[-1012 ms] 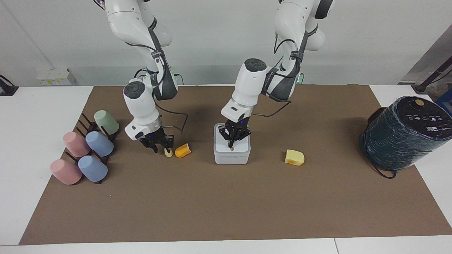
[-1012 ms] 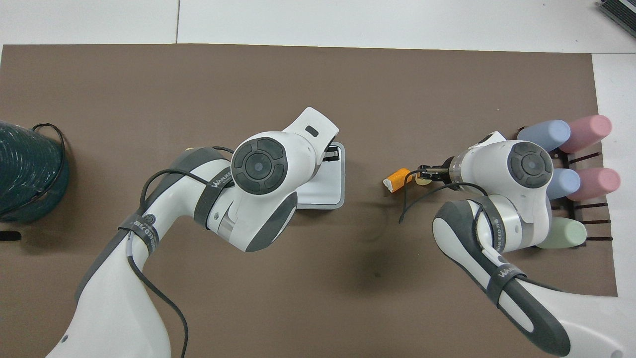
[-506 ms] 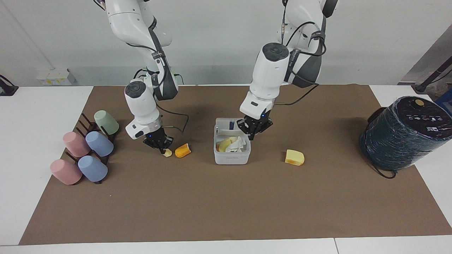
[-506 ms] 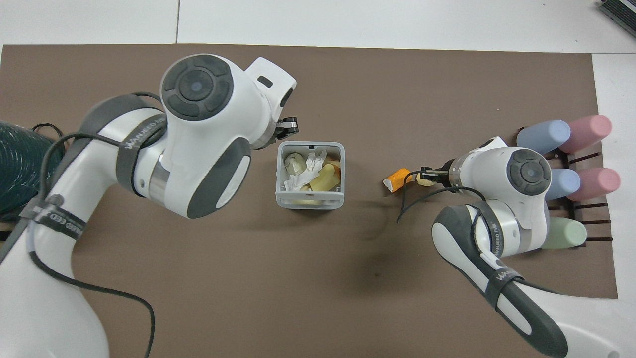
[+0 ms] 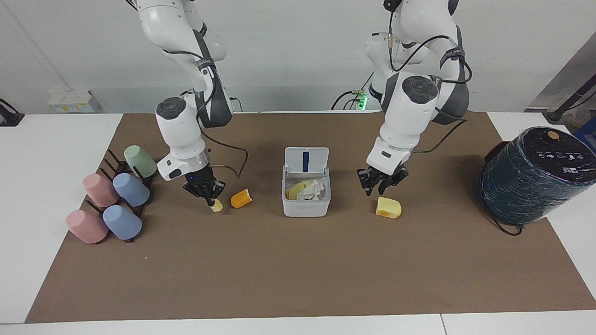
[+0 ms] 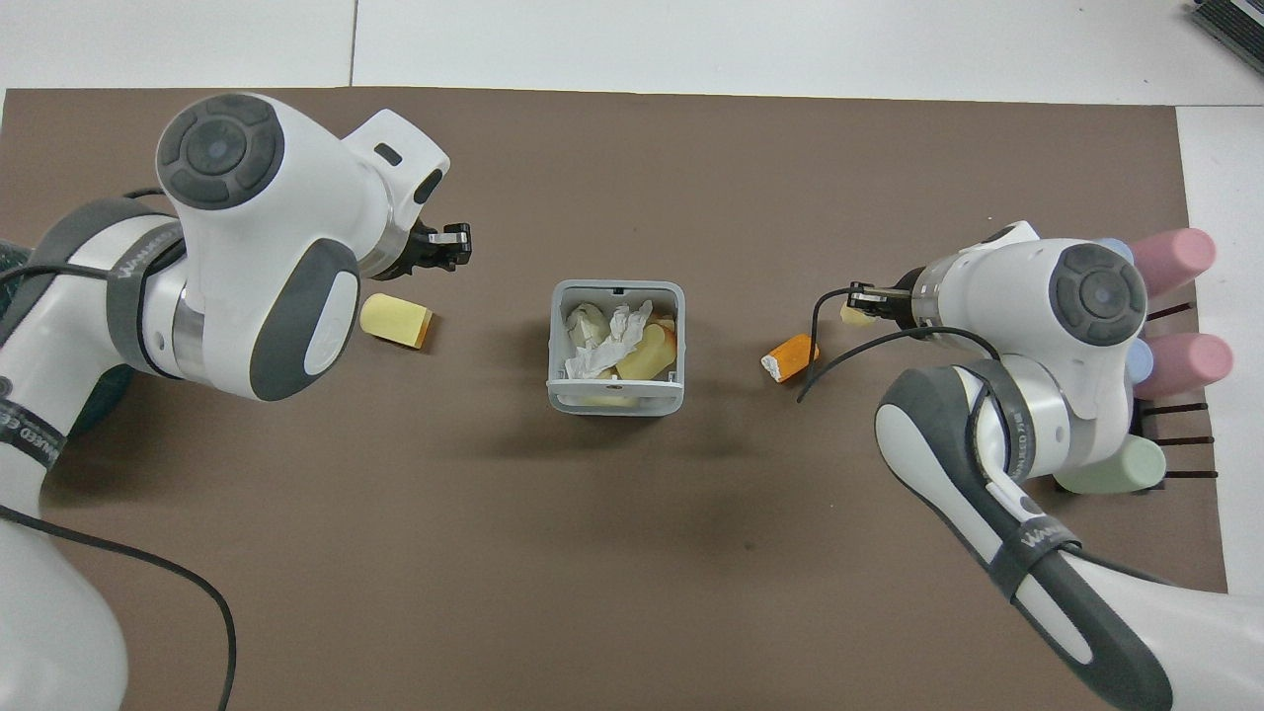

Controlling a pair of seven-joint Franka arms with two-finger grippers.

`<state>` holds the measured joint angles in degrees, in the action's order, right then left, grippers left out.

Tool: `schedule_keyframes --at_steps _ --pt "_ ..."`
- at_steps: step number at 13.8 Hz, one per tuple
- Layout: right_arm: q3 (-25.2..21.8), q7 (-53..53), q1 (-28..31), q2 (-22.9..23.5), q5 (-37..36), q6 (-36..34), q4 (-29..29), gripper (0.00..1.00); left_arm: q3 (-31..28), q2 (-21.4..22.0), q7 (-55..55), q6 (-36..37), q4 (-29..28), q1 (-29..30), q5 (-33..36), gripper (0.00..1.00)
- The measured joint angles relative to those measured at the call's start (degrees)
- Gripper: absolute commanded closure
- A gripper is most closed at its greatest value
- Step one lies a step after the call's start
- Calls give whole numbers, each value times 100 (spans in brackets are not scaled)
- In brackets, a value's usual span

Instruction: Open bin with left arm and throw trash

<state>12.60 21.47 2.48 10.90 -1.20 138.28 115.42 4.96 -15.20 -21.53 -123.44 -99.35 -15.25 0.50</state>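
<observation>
The white bin [image 5: 306,208] [image 6: 615,399] stands mid-mat with its lid [image 5: 306,160] flipped up, blue strip showing; scraps and crumpled paper lie inside. My left gripper [image 5: 381,186] [image 6: 449,247] is open and empty, high over the mat just by the larger pale yellow wedge [image 5: 388,207] [image 6: 395,321], not touching it. My right gripper [image 5: 208,197] [image 6: 873,296] is shut on the tiny pale yellow lump [image 5: 216,205] [image 6: 851,312], just above the mat. The orange chunk [image 5: 240,198] [image 6: 790,356] lies between that lump and the bin.
Several pastel cups [image 5: 111,200] [image 6: 1175,296] lie on a dark rack at the right arm's end of the brown mat [image 5: 298,270]. A big dark green wrapped cylinder [image 5: 535,174] stands at the left arm's end, its cable on the mat.
The bin went from shut to open. My left gripper rose off the lid and swung over beside the wedge. My right gripper closed on the tiny lump and shifted it away from the orange chunk.
</observation>
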Motion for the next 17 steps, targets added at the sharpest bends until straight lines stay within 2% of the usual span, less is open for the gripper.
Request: schedule_keyframes --at_steps 2,4,7,11,12,13,14,15,16,17 --pt "48 367 -174 -7 5 -370 -491 100 -1 174 170 -892 -932 154 0 0" --pt "76 1022 -584 -6 7 -424 -780 100 3 204 307 -1295 -1414 176 0 0" --pt "104 2070 -1301 34 6 -421 -1046 100 5 201 824 -1584 -1786 264 0 0" --pt "110 2612 -1891 217 172 -274 -1142 100 4 13 1048 -2032 -1988 341 0 0" --pt "110 2725 -2016 264 188 -250 -1152 84 8 -54 1054 -2108 -1990 343 0 3" --pt "111 2855 -2121 296 190 -230 -1161 64 10 -100 1057 -2138 -1990 344 0 14" --pt "111 2954 -2187 314 192 -226 -1174 63 11 -128 1060 -2148 -1994 345 0 34" --pt "110 2998 -2202 318 196 -226 -1183 62 11 -141 1060 -2158 -2006 350 0 60" --pt "101 3021 -2200 319 199 -227 -1200 46 9 -147 1060 -2174 -2026 364 0 76" --pt "90 3031 -2194 321 201 -229 -1225 39 1 -148 1061 -2181 -2041 377 0 87"
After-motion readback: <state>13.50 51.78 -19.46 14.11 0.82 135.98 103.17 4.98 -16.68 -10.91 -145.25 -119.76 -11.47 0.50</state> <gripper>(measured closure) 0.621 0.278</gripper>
